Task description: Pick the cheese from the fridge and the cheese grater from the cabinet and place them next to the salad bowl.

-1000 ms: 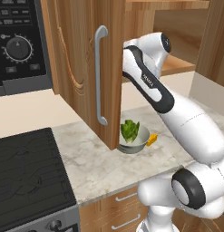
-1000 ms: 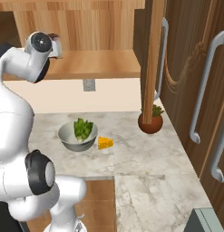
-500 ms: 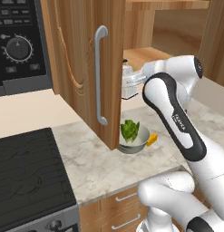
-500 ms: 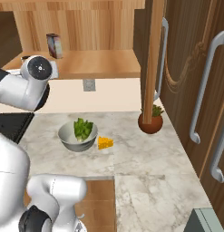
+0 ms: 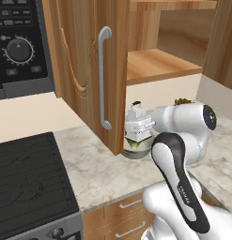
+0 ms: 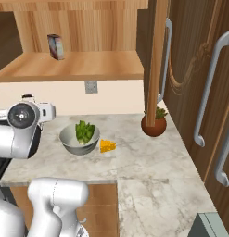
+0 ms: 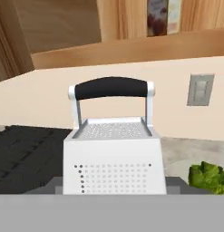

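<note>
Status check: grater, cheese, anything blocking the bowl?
Gripper shut on cheese grater, above counter near salad bowl. Cheese beside bowl. Open cabinet door close by.

Perforated matt white cheese grater, grained wooden cabinet.

Soft, even rendered light, bright with no glare. The brown wooden wall cabinet throws no visible shadow on the pale marble counter beneath it. Its shelf recess darkens toward the back. Edges stay straight; the hand view is slightly soft and pixelated.
</note>
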### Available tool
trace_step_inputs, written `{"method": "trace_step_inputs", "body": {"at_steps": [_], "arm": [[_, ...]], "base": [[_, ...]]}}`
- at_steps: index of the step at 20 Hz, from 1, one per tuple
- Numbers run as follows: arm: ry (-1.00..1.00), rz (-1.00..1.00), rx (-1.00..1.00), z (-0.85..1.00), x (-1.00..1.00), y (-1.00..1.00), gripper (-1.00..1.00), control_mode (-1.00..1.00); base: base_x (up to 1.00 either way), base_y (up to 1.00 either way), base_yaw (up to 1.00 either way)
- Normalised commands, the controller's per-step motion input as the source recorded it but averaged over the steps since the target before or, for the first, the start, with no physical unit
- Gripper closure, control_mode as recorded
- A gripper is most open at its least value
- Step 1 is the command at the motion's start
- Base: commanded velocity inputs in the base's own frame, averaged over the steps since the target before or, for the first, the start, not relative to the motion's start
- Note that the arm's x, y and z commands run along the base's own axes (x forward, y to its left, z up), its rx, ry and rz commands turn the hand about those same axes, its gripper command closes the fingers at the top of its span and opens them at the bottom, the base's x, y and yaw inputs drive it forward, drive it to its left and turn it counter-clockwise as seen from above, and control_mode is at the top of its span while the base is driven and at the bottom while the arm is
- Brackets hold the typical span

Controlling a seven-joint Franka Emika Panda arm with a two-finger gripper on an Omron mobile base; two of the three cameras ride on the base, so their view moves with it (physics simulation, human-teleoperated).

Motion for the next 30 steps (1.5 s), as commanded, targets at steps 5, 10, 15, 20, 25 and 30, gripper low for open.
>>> {"method": "trace_step_inputs", "body": {"at_steps": [5,10,15,20,25,30], "arm": [[0.03,-0.35,0.00,-0.92,-0.42,0.00,1.00,-1.00],[-0.04,-0.29,0.00,-0.73,-0.31,0.00,1.00,-1.00],[-0.13,-0.07,0.00,-1.00,-0.32,-0.16,1.00,-1.00],[-0.23,0.00,0.00,-1.00,-0.35,-0.01,1.00,-1.00],[-0.40,0.05,0.00,-1.00,-0.29,-0.13,1.00,-1.00],[-0.30,0.09,0.00,-1.00,0.41,-0.41,1.00,-1.00]], "base": [[0.00,0.00,0.00],[0.00,0.00,0.00],[0.00,0.00,0.00],[0.00,0.00,0.00],[0.00,0.00,0.00],[0.00,0.00,0.00]]}}
